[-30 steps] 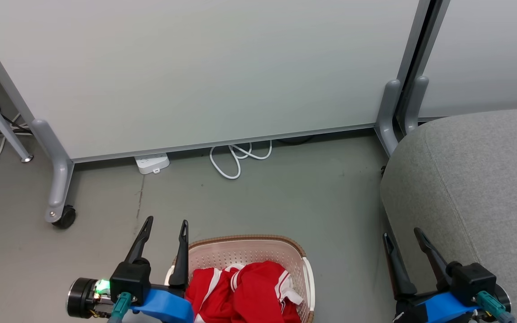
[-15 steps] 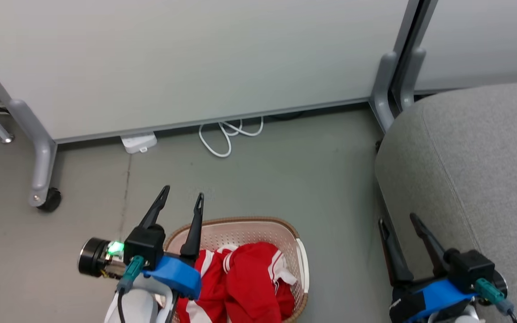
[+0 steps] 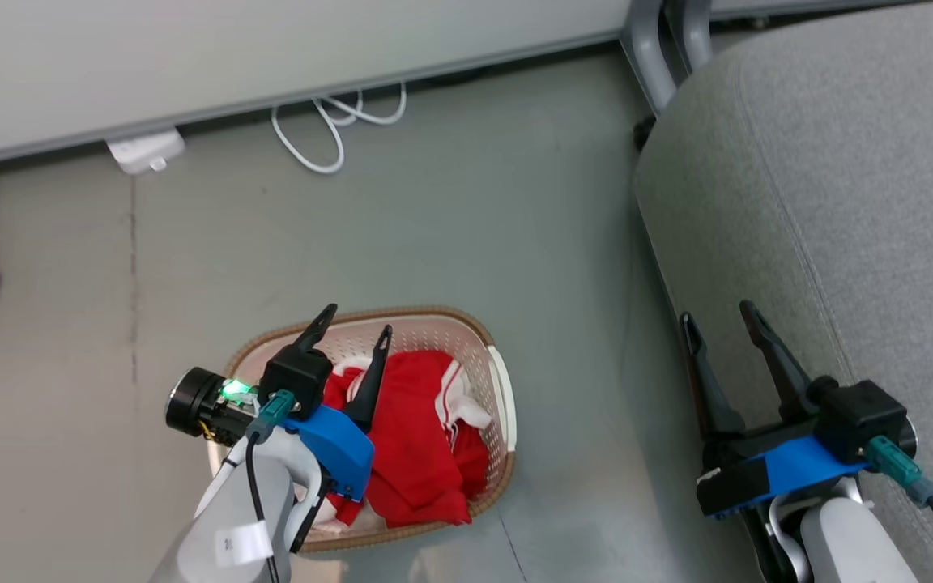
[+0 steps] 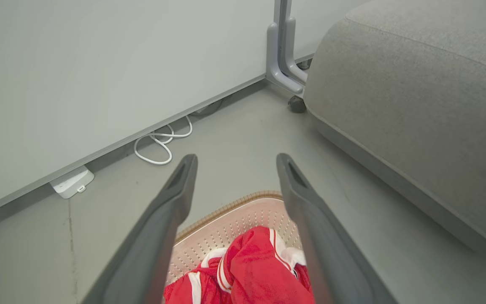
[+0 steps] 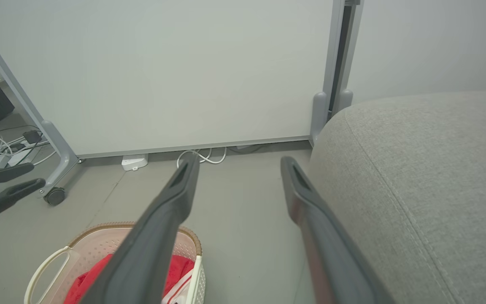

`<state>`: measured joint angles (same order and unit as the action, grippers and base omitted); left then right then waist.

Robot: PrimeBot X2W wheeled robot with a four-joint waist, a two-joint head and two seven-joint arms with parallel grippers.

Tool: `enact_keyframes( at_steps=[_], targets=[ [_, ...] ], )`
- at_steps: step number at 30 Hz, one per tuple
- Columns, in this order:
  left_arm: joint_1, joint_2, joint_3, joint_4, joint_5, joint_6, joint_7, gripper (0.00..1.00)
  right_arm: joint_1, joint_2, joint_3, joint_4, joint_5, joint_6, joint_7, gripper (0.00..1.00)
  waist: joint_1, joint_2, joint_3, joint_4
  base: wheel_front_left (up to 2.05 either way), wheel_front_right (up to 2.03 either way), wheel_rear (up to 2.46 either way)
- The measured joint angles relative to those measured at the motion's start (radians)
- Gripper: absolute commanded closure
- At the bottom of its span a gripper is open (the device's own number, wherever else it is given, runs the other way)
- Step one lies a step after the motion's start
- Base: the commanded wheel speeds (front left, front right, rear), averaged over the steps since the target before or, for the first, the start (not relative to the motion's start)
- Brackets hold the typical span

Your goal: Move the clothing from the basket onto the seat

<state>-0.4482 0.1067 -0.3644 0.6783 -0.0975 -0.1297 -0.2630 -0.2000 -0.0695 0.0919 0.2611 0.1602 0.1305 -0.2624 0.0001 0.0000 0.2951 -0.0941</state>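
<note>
Clothing [image 3: 422, 453] in basket [image 3: 505, 405] — grey floor [image 3: 475, 219], seemingly concrete

The right gripper [image 5: 238, 165], fingers spread and empty, hangs just right of the basket [image 5: 99, 231]. Red clothing [image 5: 179, 267] lies inside the basket; the grey seat [image 5: 416, 169] stands further right.

We have a bare lane of floor [image 3: 402, 243] between the basket [image 3: 434, 311] on the left and the seat [image 3: 798, 162] on the right. The basket is open from above. The clothing [image 3: 426, 437] sits heaped inside it, and our left gripper [image 3: 358, 318] hangs over it, fingers spread. The seat's side rises like a wall just right of our right gripper [image 3: 716, 312], whose fingers are also spread. On the far side a panel [image 3: 272, 48] closes the way, with a cable [image 3: 325, 142] and a power strip [image 3: 146, 150] at its foot.
</note>
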Motion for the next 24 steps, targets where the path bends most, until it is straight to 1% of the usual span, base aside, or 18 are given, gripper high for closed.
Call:
enact_keyframes(
  at_steps=[7, 12, 16, 24],
  targets=[
    [-0.136, 0.028, -0.167, 0.212, -0.122, 0.0, 0.0, 0.0, -0.065, -0.001, 0.008, -0.027, 0.0, 0.0, 0.0, 0.0, 0.0001, 0.0, 0.121, -0.037, 0.0, 0.0, 0.0],
    [-0.228, 0.035, -0.276, 0.324, -0.204, 0.0, 0.004, 0.0, -0.115, -0.004, 0.013, -0.044, 0.0, 0.0, 0.0, 0.0, 0.0001, 0.0, 0.208, -0.055, 0.0, 0.0, 0.0],
    [-0.284, 0.04, -0.351, 0.387, -0.272, 0.0, 0.027, 0.0, -0.149, -0.004, 0.021, -0.058, -0.001, 0.0, 0.0, 0.0, 0.0, 0.0, 0.276, -0.065, 0.0, 0.0, 0.0],
    [-0.357, 0.069, -0.461, 0.451, -0.406, 0.0, 0.101, 0.0, -0.197, -0.01, 0.034, -0.082, -0.004, 0.0, 0.0, 0.0, 0.0, 0.0, 0.398, -0.079, 0.0, 0.0, 0.0]
  ],
)
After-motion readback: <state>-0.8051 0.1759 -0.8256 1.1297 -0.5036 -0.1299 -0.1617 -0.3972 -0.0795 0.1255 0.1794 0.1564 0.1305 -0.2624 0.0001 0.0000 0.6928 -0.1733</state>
